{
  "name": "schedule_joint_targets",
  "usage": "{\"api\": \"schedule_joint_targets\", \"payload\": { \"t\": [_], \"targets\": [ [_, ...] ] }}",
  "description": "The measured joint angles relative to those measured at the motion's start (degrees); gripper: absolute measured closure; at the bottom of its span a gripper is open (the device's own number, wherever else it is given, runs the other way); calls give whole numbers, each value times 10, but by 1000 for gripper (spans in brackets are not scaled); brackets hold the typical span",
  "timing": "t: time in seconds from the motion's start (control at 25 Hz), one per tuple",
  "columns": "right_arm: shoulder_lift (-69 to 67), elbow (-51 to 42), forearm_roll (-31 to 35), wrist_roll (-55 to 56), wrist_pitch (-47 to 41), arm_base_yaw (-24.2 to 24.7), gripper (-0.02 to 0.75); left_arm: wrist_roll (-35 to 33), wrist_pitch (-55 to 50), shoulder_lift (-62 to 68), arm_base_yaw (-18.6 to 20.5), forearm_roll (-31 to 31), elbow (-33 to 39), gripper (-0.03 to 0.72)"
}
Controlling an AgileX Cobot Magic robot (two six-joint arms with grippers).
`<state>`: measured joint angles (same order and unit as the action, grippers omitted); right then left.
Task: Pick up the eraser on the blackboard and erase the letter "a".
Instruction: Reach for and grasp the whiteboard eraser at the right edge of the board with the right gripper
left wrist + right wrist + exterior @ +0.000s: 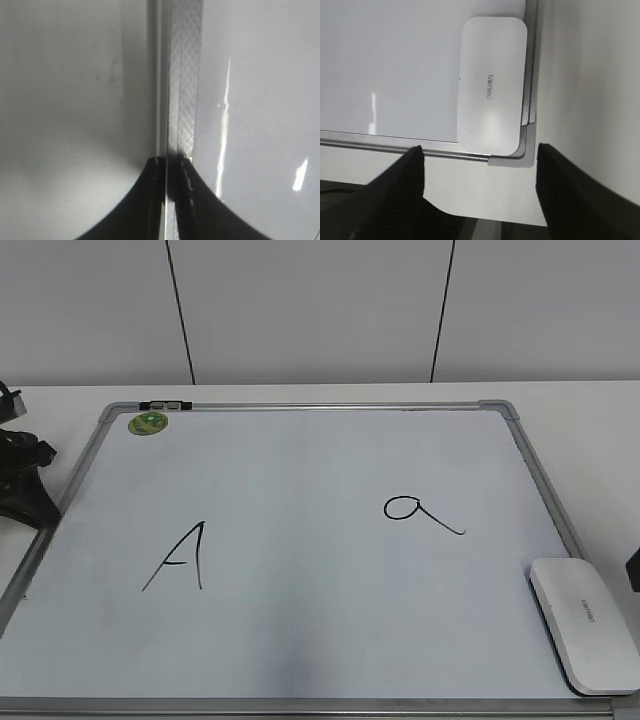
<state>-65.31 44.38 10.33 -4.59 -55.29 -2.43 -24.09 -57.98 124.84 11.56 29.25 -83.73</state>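
The white eraser point(585, 622) lies flat on the blackboard point(300, 640) at its near right corner; it also shows in the right wrist view point(491, 85), against the grey corner piece. The letter "a" point(418, 511) is drawn right of the board's middle. My right gripper point(478, 155) is open and empty, hanging just off the board's corner near the eraser; only a dark sliver of it shows in the exterior view point(633, 570). My left gripper point(172, 162) is shut and empty over the board's left frame edge point(184, 75), at the far left of the exterior view point(25, 480).
A larger capital "A" point(180, 557) is drawn on the board's left half. A small green round magnet point(148, 422) sits near the far left corner. The board lies on a white table point(590, 430) with a white panelled wall behind.
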Motion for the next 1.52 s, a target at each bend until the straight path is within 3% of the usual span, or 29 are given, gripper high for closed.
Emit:
{"api": "schedule_joint_targets", "payload": {
  "t": [0.4, 0.56, 0.76, 1.04, 1.52],
  "targets": [
    [-82, 2, -20, 29, 25, -26, 213, 0, 0, 0, 0, -1, 0, 657],
    [-101, 2, -28, 29, 42, -26, 99, 0, 0, 0, 0, -1, 0, 657],
    [-144, 2, -23, 29, 84, -26, 69, 0, -1, 0, 0, -1, 0, 657],
    [-213, 12, 2, 29, 124, -26, 119, 0, -6, 0, 0, -5, 0, 657],
    [-292, 69, -23, 29, 83, -29, 142, 0, -4, 0, 0, -9, 0, 657]
  ]
}}
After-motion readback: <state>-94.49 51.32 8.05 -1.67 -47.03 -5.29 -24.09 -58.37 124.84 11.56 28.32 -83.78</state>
